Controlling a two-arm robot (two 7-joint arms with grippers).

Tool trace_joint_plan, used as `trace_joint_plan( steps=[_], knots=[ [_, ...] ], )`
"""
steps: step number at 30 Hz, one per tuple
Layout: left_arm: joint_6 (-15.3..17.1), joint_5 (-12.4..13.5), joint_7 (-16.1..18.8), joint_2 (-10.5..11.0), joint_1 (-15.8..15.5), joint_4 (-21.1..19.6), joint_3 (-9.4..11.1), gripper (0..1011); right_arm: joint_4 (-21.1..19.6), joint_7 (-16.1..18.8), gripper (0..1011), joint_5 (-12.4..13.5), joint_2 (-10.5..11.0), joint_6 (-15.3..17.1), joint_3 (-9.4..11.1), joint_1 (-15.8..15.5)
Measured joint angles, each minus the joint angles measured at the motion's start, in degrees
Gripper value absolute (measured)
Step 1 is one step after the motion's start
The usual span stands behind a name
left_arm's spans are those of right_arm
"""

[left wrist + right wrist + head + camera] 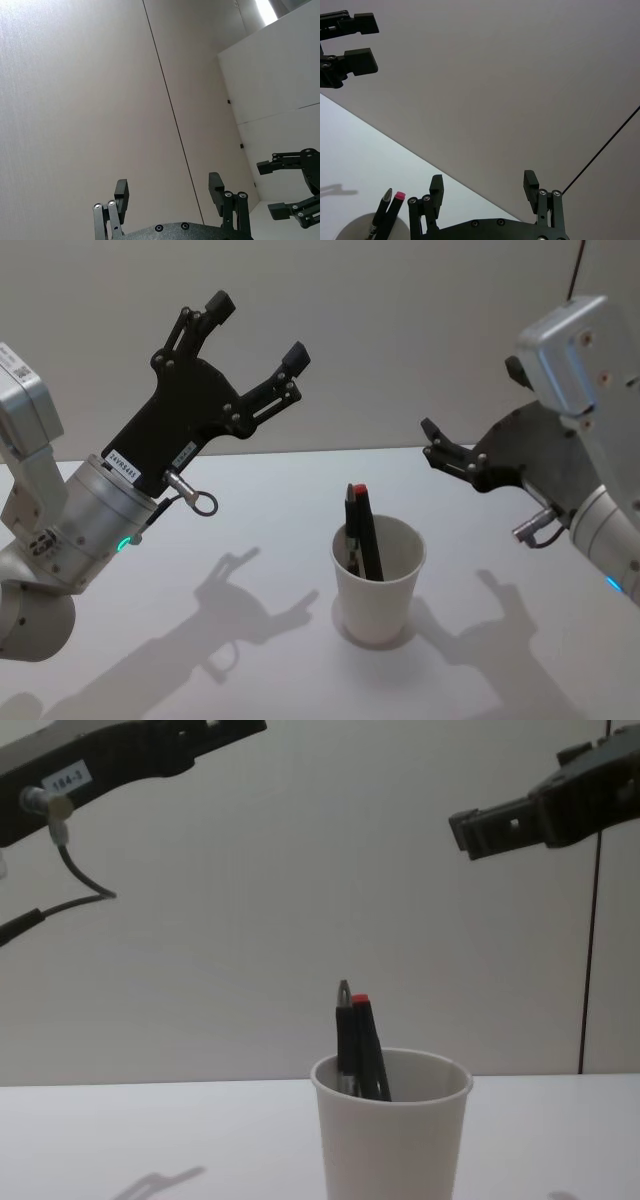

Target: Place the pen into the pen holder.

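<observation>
Standing in the plain white paper cup (pixel 378 580) at lower centre, two dark pens (pixel 362 535); keep both tools, left (pixel 256 332) and right (pixel 482 186), spread, empty, high.

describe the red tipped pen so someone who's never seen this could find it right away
On the white table, between the two raised robot arms, stands a white paper cup. Two dark pens stand in it side by side, leaning against its left inner wall with their tops above the rim. The one you want has a red cap end; its neighbour ends in a grey tip.
</observation>
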Motion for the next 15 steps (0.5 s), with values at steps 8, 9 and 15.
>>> trace_joint_plan(
  steps=[8, 9, 15],
  knots=[
    [0.1, 0.1, 0.2, 0.0, 0.0, 0.0, 0.1, 1004, 0.0, -0.1, 1001, 0.0, 0.0, -0.1, 0.1, -0.1],
    [0.3, 0.3, 0.5, -0.1, 0.0, 0.1, 0.2, 1004, 0.2, 0.0, 1001, 0.1, 0.0, -0.4, 0.3, -0.2],
    [2.4, 2.3, 3.1, -0.6, -0.5, 0.9, 1.4, 1003, 2.3, 0.3, 1001, 1.3, -0.5, -3.2, 1.2, -0.8]
  ],
)
